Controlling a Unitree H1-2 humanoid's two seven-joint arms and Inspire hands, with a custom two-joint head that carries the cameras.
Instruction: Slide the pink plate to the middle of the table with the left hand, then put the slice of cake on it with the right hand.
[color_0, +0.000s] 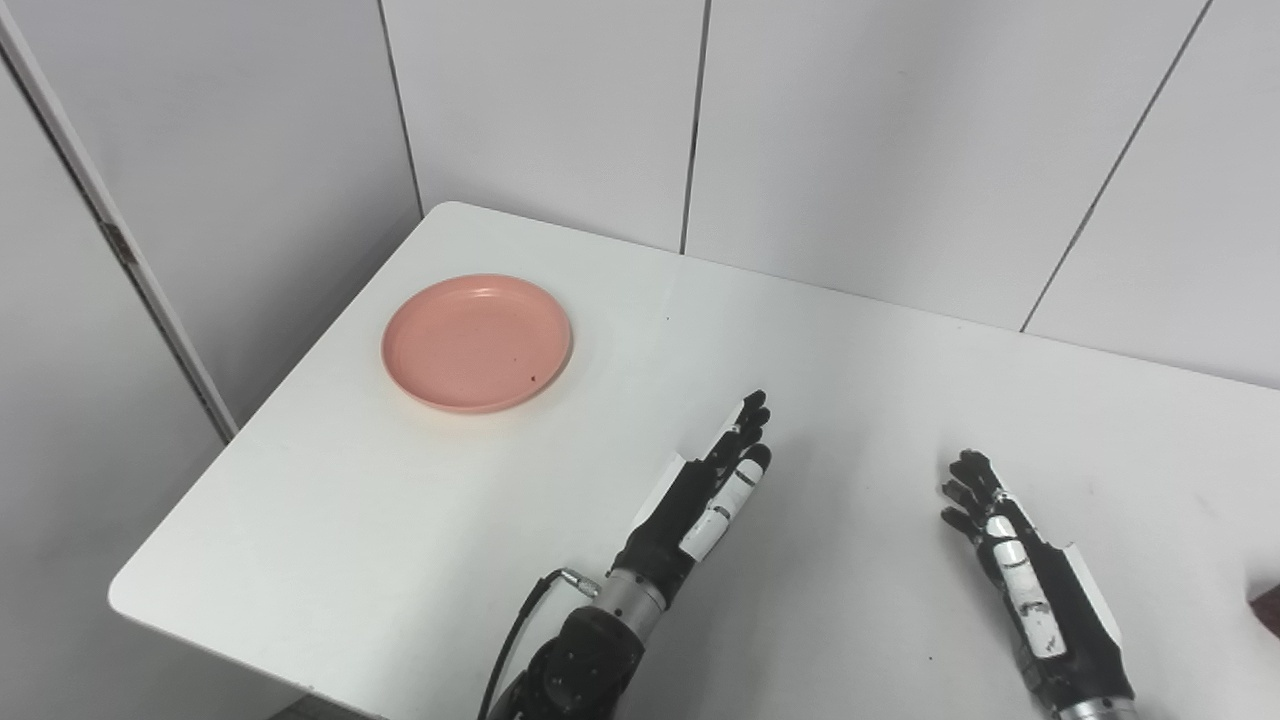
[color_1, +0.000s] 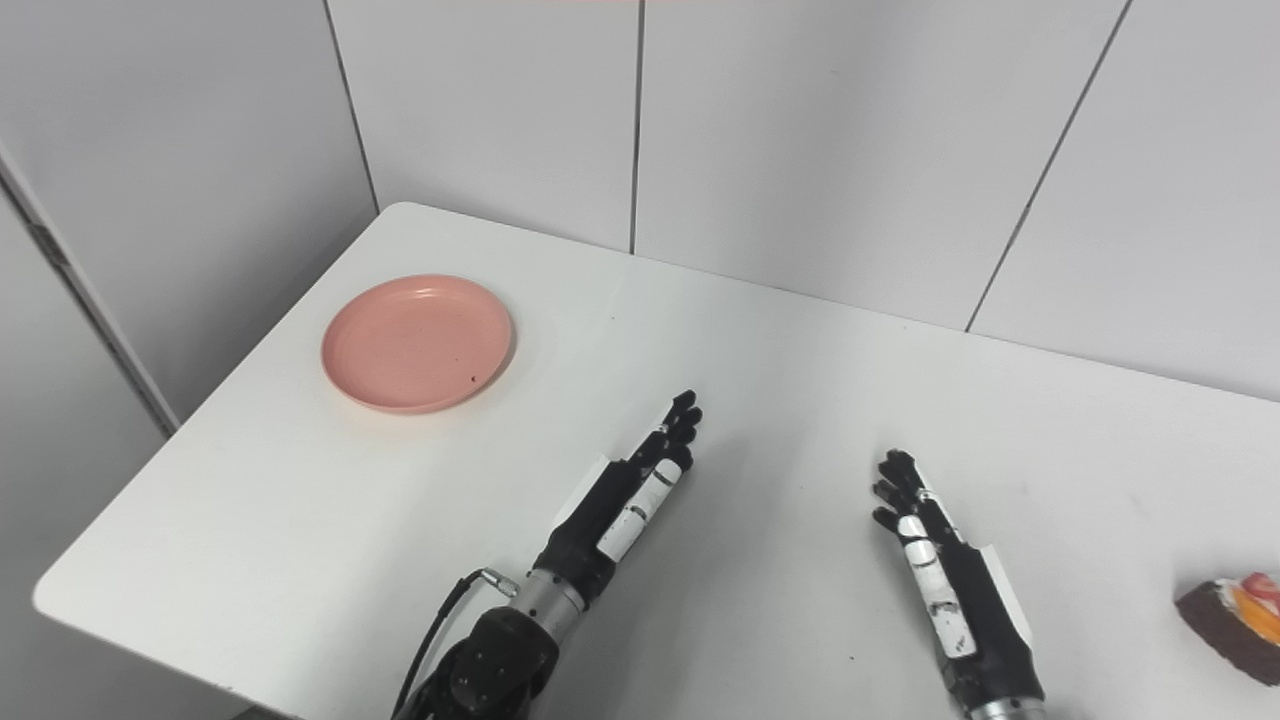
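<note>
Seen from the left eye view, the pink plate (color_0: 477, 343) lies flat and bare near the far left corner of the white table (color_0: 400, 540), well apart from both hands, and only a dark sliver at the right edge hints at the slice of cake (color_0: 1266, 608). Over in the right eye view, that slice of cake shows more fully, a dark brown wedge with orange and white topping lying near the right edge of the table, apart from the right hand (color_1: 940, 560). Both hands hold nothing: the left hand (color_1: 630, 500) reaches forward over the table's middle with its fingers (color_1: 682, 415) stretched out straight and close together, pointing roughly toward the far wall, while the right hand's fingers (color_1: 893, 490) are extended and slightly spread.
</note>
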